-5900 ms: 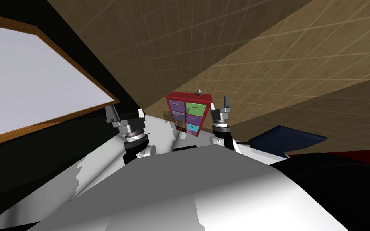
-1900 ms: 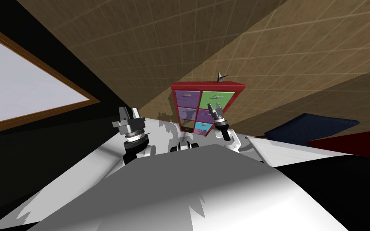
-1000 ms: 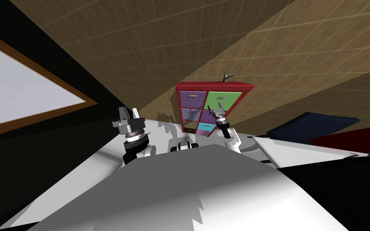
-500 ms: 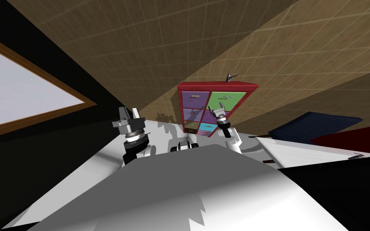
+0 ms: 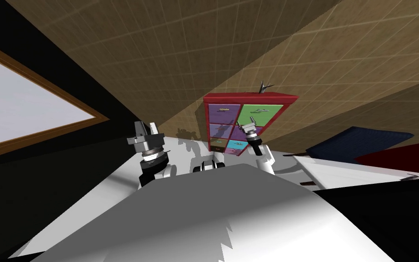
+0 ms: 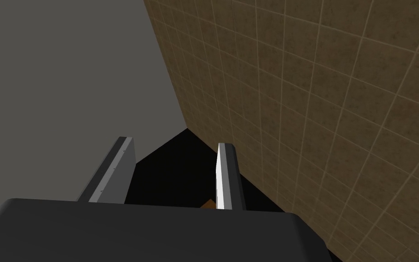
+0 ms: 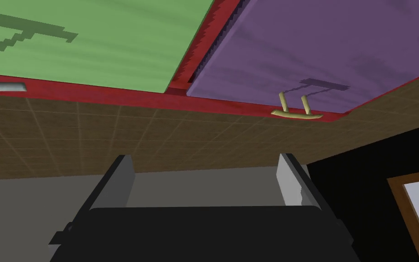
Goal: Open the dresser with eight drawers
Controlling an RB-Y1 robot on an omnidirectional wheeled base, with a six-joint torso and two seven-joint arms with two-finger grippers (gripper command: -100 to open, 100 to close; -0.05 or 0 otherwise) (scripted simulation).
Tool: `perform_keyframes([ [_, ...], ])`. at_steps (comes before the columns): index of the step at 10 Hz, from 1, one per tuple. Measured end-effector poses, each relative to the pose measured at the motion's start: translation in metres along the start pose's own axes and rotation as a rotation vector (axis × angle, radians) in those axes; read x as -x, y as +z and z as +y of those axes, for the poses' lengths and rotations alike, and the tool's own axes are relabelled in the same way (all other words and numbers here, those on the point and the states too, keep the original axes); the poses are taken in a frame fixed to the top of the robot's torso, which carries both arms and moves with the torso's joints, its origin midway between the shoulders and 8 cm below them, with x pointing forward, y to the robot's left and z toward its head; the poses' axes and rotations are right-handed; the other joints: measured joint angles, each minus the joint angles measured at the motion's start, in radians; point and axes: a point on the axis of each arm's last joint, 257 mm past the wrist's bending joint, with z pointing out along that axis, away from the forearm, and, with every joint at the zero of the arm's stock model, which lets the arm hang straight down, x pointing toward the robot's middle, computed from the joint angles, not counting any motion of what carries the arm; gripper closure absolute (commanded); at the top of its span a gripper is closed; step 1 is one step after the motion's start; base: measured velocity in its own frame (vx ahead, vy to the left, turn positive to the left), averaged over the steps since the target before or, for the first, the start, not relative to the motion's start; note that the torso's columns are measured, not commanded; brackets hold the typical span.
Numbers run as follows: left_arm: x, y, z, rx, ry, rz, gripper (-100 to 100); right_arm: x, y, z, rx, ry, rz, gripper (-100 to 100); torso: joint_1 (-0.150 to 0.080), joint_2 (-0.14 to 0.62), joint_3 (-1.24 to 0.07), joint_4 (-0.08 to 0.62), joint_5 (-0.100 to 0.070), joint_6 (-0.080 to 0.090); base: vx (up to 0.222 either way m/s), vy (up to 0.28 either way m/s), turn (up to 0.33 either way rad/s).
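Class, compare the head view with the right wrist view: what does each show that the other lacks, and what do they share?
Head view adds: the whole red dresser, its lower drawers such as the cyan drawer, a small grey object on its top, the left tool and a dark blue mat. Right wrist view adds: the two posts holding the tan handle off the purple drawer, and that handle's shadow. Shared: the green drawer, the purple drawer, the open right tool, the tiled wall and the wood-framed window.
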Motion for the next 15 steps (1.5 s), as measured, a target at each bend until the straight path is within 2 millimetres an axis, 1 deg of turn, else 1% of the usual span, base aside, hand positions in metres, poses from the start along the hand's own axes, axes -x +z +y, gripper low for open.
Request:
perform_keyframes([
  [1, 0.000, 0.000, 0.000, 0.000, 0.000, 0.000, 0, -0.009, -0.003, -0.003, -0.001, -0.048, 0.018, -100, 0.002, -0.002, -0.001, 0.000, 0.000, 0.000, 0.057, 0.092, -0.011],
  [3, 0.000, 0.000, 0.000, 0.000, 0.000, 0.000, 0, -0.015, -0.004, -0.007, 0.001, -0.115, 0.030, -100, -0.003, 0.004, 0.002, 0.001, -0.001, 0.000, 0.017, 0.050, -0.003],
  [7, 0.000, 0.000, 0.000, 0.000, 0.000, 0.000, 0, -0.040, -0.012, -0.018, 0.005, -0.277, 0.087, -100, 0.000, 0.000, 0.000, 0.000, 0.000, 0.000, 0.038, 0.065, -0.005],
  [8, 0.000, 0.000, 0.000, 0.000, 0.000, 0.000, 0, -0.041, -0.013, -0.019, 0.006, -0.301, 0.089, -100, -0.003, 0.001, 0.001, 0.000, -0.001, 0.000, 0.037, 0.049, 0.003],
  [9, 0.000, 0.000, 0.000, 0.000, 0.000, 0.000, 0, -0.049, -0.017, -0.021, 0.009, -0.341, 0.106, -100, -0.001, 0.001, 0.001, 0.000, -0.001, 0.000, 0.038, 0.049, -0.003],
  [10, 0.000, 0.000, 0.000, 0.000, 0.000, 0.000, 0, -0.052, -0.019, -0.023, 0.012, -0.378, 0.116, -100, -0.001, 0.001, 0.001, 0.000, 0.000, 0.000, 0.049, 0.078, 0.004],
  [11, 0.000, 0.000, 0.000, 0.000, 0.000, 0.000, 0, -0.062, -0.023, -0.026, 0.015, -0.419, 0.137, -100, 0.001, 0.000, 0.000, 0.000, 0.000, 0.000, 0.044, 0.067, -0.001],
  [14, 0.000, 0.000, 0.000, 0.000, 0.000, 0.000, 0, -0.078, -0.031, -0.034, 0.028, -0.534, 0.179, -100, -0.002, 0.002, 0.001, 0.000, 0.000, 0.000, 0.038, 0.053, 0.008],
  [15, 0.000, 0.000, 0.000, 0.000, 0.000, 0.000, 0, -0.085, -0.037, -0.036, 0.034, -0.572, 0.199, -100, -0.001, 0.001, 0.001, 0.000, 0.000, 0.000, 0.033, 0.046, 0.002],
])
